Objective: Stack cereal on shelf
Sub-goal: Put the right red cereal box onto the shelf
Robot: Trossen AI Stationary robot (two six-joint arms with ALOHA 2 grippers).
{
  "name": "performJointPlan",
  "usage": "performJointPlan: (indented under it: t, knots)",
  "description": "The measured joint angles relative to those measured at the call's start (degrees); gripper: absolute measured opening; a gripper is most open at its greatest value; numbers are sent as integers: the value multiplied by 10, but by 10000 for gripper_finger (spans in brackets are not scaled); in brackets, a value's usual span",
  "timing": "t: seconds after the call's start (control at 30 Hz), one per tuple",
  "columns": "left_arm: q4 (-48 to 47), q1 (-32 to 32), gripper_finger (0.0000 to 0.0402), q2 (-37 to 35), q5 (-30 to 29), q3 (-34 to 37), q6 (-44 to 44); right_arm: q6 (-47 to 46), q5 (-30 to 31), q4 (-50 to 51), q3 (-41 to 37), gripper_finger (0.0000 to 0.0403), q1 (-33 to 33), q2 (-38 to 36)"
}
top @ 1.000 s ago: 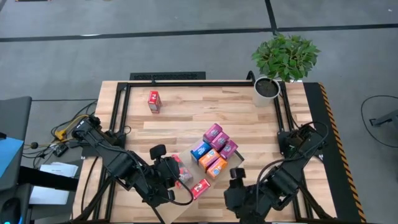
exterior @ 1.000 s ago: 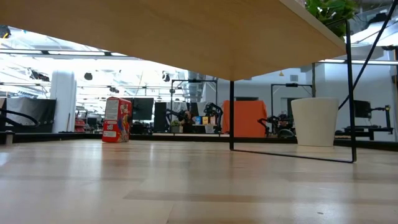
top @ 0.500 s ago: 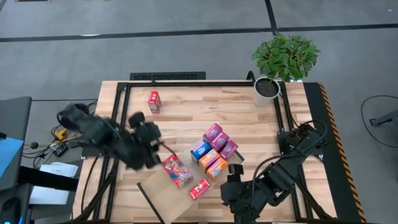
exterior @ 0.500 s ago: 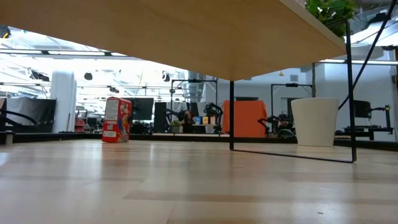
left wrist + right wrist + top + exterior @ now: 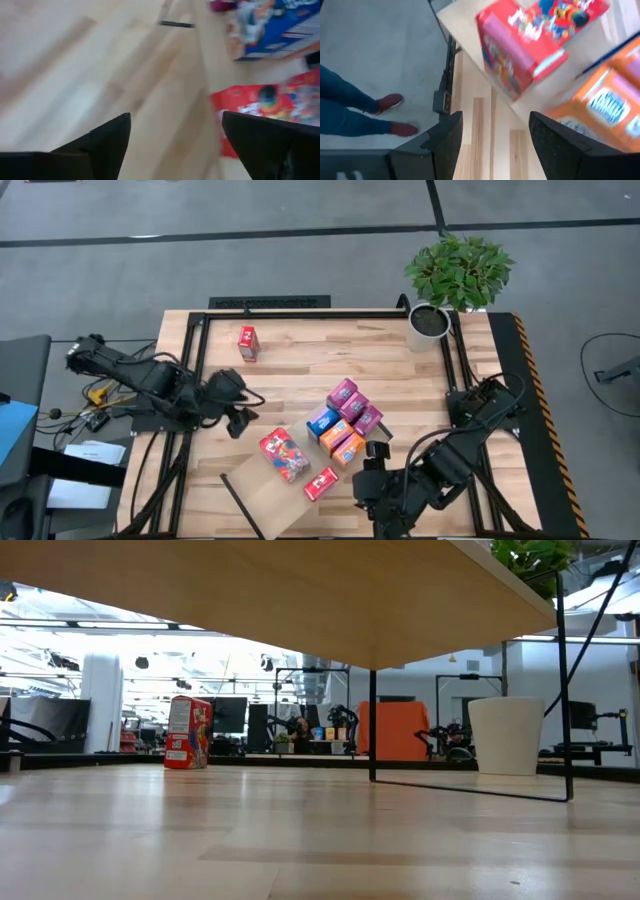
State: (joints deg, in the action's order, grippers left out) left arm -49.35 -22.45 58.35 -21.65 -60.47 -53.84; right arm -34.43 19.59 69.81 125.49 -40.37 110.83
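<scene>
A potted plant (image 5: 455,280) stands at the table's (image 5: 300,360) far right corner, and a person's red shoes (image 5: 395,112) show on the floor beyond the edge. My left gripper (image 5: 238,408) hangs with fingers spread, holding nothing, just beside the shelf (image 5: 262,492). My right gripper (image 5: 372,470) is open too. One red cereal box lies flat on the shelf and one stands upright there; another red box (image 5: 247,342) stands apart.

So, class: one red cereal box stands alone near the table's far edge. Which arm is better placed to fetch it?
Probably left: the left gripper, open and empty, is on that red box's side. The right gripper hovers near the shelf.
</scene>
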Motion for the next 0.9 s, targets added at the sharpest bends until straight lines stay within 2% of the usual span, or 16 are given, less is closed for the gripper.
performJointPlan:
  t: [0.1, 0.23, 0.37, 0.47, 0.67, 0.9]
  knots:
    - [98, 8, 301, -29, 26, 78, -10, 24, 0, -21, 0, 255, 8, 0]
    - [197, 18, 297, -57, 37, 147, -29, 56, -1, -51, 0, 255, 13, 0]
    - [277, 21, 295, -66, 77, 184, -30, 82, -14, -65, 0, 255, 22, 1]
    - [283, 21, 295, -67, 75, 186, -30, 84, -16, -66, 0, 251, 23, 1]
    - [297, 21, 295, -66, 81, 186, -37, 84, -28, -67, -3, 196, 4, 2]
    - [296, 21, 294, -66, 92, 186, -50, 77, -52, -78, -5, 119, 6, 42]
